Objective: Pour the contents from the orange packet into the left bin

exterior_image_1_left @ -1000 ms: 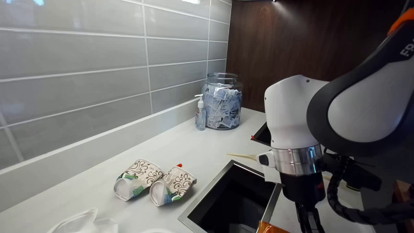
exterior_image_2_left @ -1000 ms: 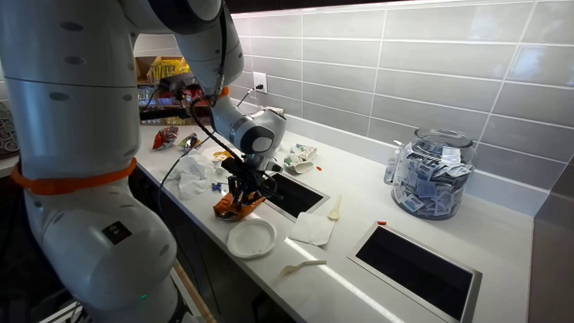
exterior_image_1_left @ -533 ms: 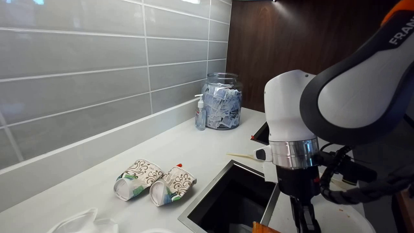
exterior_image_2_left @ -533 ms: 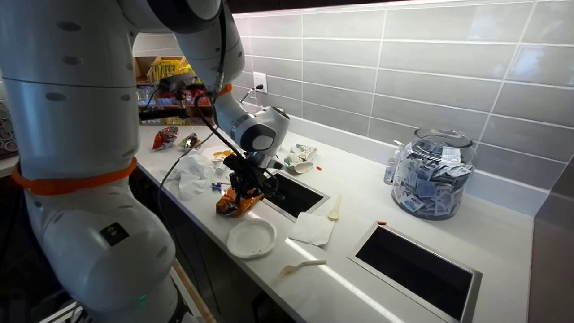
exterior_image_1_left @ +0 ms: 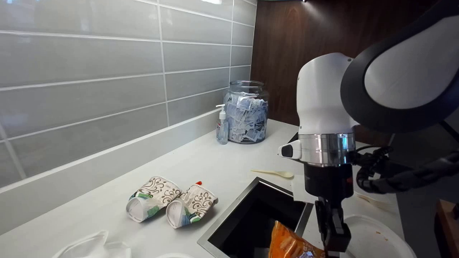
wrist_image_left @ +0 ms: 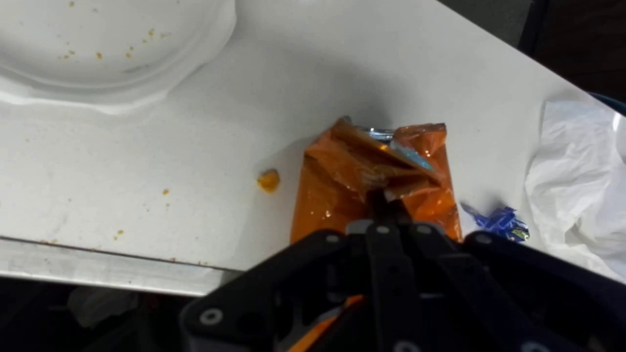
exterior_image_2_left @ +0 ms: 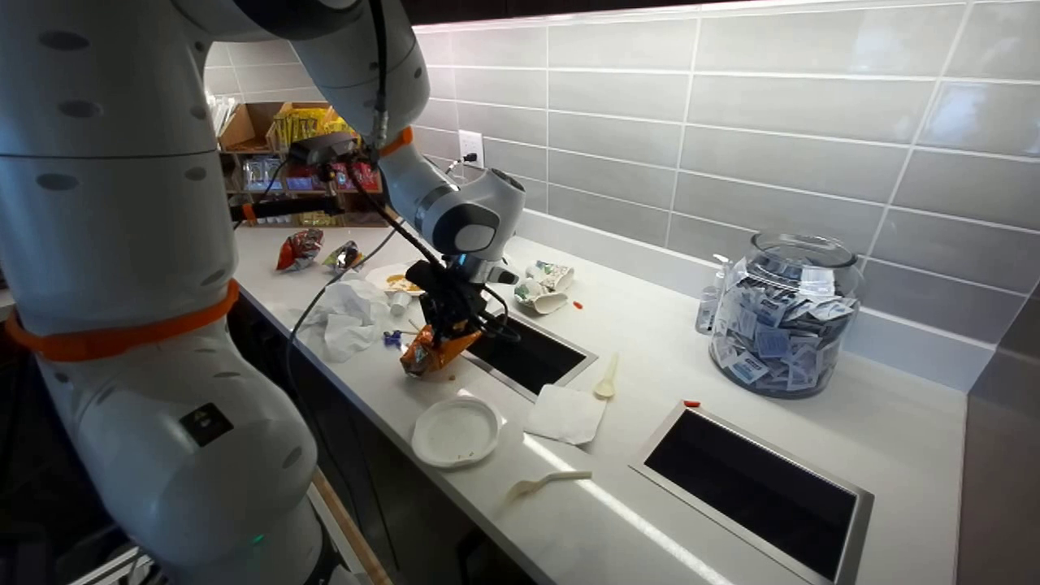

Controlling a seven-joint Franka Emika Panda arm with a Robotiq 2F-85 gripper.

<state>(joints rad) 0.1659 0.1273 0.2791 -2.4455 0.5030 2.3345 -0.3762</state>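
Crinkled and shiny, the orange packet hangs just above the counter with its top pinched by my gripper. In the wrist view, the fingertips of my gripper are closed together on folds of the packet; silvery foil shows at its far end. What is inside the packet is hidden. The left bin is a dark rectangular opening with a metal rim. One end of the packet overlaps that opening in an exterior view. The bin's rim also runs along the lower left of the wrist view.
A white plate with crumbs lies near the packet. A yellow crumb and a blue wrapper lie beside it. Napkin, spoon and a second dark opening are farther along; crushed cups lie behind the bin.
My jaws have come together on the packet. Gripper and packet have risen, and more of the packet now shows. A crumb on the counter has come into view under it.
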